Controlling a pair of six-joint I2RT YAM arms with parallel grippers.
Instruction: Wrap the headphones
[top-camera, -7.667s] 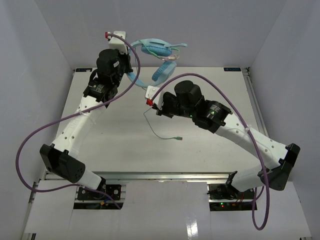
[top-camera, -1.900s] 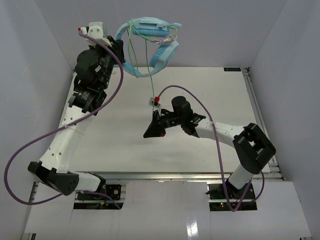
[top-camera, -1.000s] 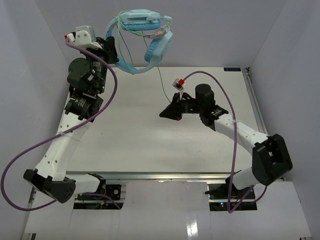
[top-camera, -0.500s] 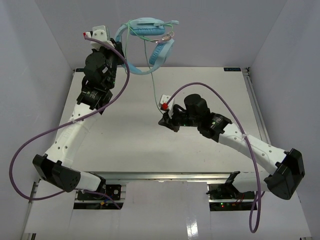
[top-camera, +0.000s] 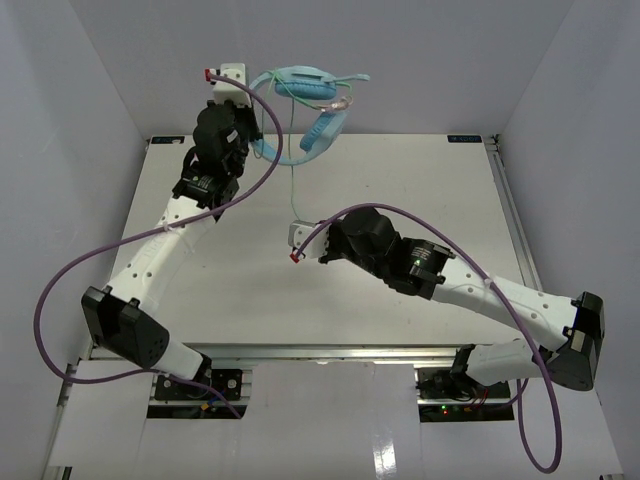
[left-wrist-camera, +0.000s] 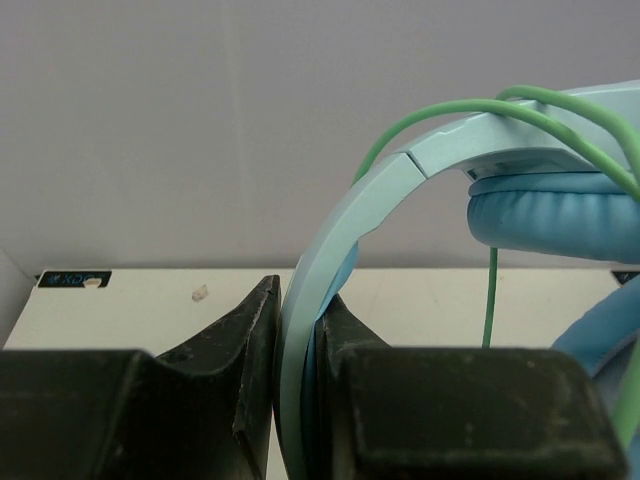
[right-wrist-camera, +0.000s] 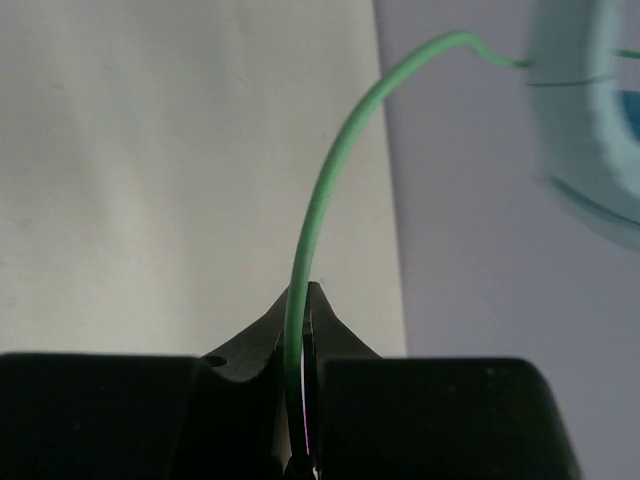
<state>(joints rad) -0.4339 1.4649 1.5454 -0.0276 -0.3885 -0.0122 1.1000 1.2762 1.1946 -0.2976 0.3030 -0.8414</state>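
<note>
The light blue headphones (top-camera: 305, 85) hang in the air at the back of the table. My left gripper (top-camera: 258, 138) is shut on the headband (left-wrist-camera: 340, 230), which stands clamped between the black fingers (left-wrist-camera: 230, 350). The green cable (top-camera: 291, 180) is looped several times over the upper ear cup (left-wrist-camera: 560, 210) and drops straight down. My right gripper (top-camera: 300, 232) is shut on the cable's lower part (right-wrist-camera: 315, 240), which curves up from the jaws toward a blurred ear cup (right-wrist-camera: 590, 120).
The white table (top-camera: 450, 200) lies below, with a small speck (left-wrist-camera: 200, 293) on it near the back edge. Grey walls stand close on the left, back and right. Purple robot cables (top-camera: 60, 290) loop off both arms.
</note>
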